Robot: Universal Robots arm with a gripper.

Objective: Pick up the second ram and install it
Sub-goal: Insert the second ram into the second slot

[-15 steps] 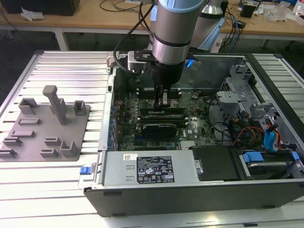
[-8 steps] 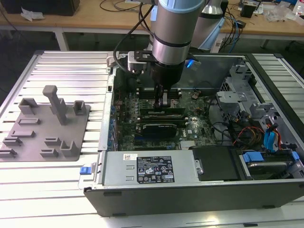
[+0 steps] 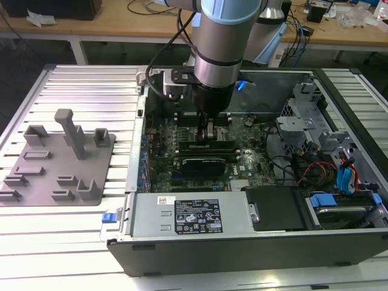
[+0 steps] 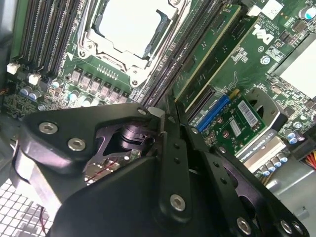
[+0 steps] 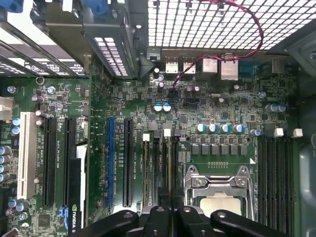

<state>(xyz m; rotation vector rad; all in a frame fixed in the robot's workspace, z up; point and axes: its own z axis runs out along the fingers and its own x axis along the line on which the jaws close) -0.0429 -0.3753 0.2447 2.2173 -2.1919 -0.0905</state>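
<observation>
My gripper reaches down into the open computer case, over the memory slots beside the processor socket. Its fingers are drawn close together, shut on the second ram. This is a long, thin green stick standing on edge in a slot, running away from the gripper toward a white latch. In the first wrist view the gripper sits over the narrow slots next to the socket. There the ram shows edge-on. The part of the stick between the fingers is hidden.
A black expansion card lies just in front of the gripper. The power supply and a drive cage crowd the case. A grey holder tray rests on the slatted table at the exterior view's left. Cables run at the right.
</observation>
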